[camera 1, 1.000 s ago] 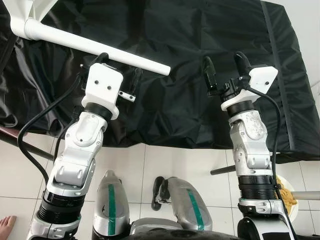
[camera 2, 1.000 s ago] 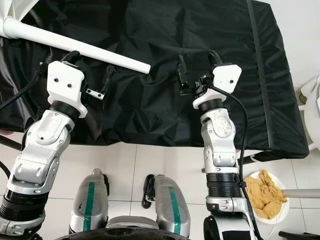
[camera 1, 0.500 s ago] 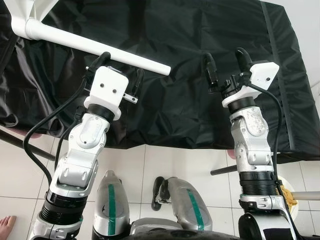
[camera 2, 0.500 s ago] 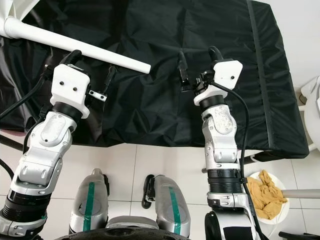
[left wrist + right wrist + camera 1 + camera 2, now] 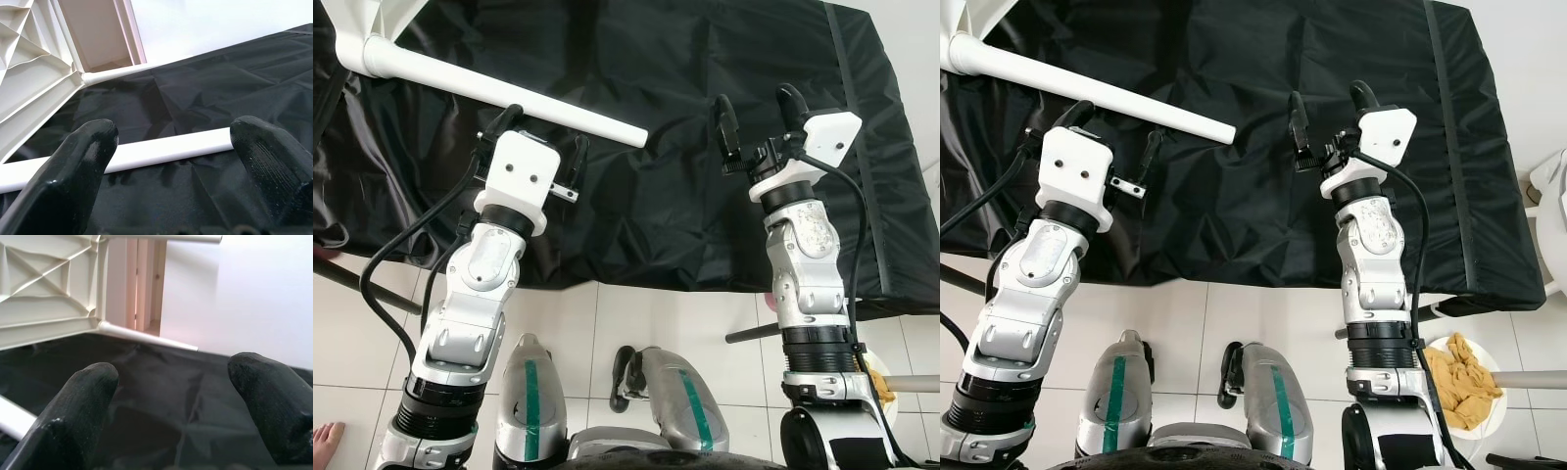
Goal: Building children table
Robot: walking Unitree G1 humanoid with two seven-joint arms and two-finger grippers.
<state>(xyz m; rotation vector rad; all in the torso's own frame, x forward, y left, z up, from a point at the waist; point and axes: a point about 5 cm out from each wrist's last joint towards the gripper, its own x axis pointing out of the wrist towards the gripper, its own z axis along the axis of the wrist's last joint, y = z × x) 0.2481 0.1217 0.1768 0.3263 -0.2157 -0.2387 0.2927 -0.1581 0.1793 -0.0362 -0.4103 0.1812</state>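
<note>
A white table leg (image 5: 509, 96) slants across the black cloth (image 5: 685, 59) from a socket in the white table top (image 5: 357, 20) at the far left. Its free end is near the cloth's middle. My left gripper (image 5: 546, 135) is open just on the near side of the leg, close to that free end. Along its fingers (image 5: 83, 161) the leg (image 5: 171, 147) crosses the gap a little beyond the tips. My right gripper (image 5: 757, 108) is open over bare cloth to the right, holding nothing. It faces the ribbed underside of the table top (image 5: 44, 289) and another leg (image 5: 146, 335).
The cloth-covered surface ends at its near edge (image 5: 656, 284) just ahead of my legs. A metal bar (image 5: 749, 335) sticks out below it. A white bowl with orange cloth (image 5: 1459, 377) sits on the tiled floor at right. A person's bare foot (image 5: 325, 436) is at lower left.
My right gripper has edged slightly forward over the cloth; the left one has stayed in place. Both stay open and the leg has not moved.
</note>
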